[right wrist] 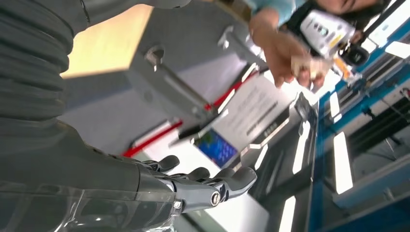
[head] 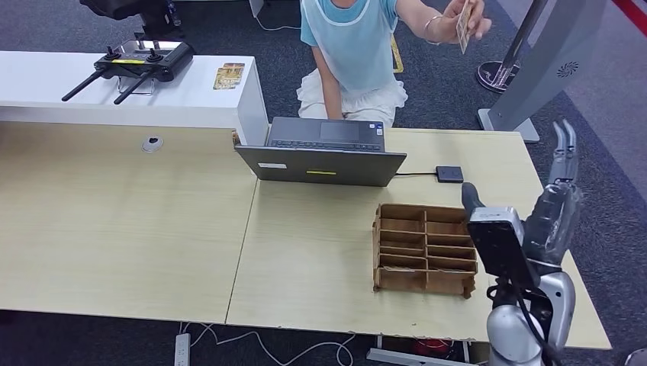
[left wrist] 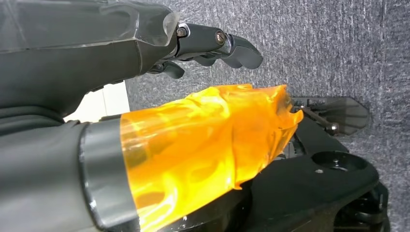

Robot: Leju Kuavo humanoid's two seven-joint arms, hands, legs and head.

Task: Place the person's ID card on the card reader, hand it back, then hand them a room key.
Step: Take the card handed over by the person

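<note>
A person in a light blue top sits behind the desk and holds the ID card (head: pixel 465 24) up at the far right. My right hand (head: pixel 557 200) is raised over the desk's right end, below that card, with straight fingers (right wrist: pixel 212 186) and nothing in it. The person's hand with the card (right wrist: pixel 309 65) is well apart from my fingers. The small black card reader (head: pixel 449 174) lies on the desk right of the laptop (head: pixel 324 152). A wooden compartment box (head: pixel 423 248) stands near my right arm. My left hand (left wrist: pixel 208 46) hangs over grey carpet, holding nothing.
A white counter (head: pixel 91 95) at the back left carries a black remote controller (head: pixel 141 62) and some cards (head: pixel 229 75). A grey stand (head: pixel 538 72) rises beyond the desk's right corner. The wooden desk (head: pixel 122 221) stretches wide to the left.
</note>
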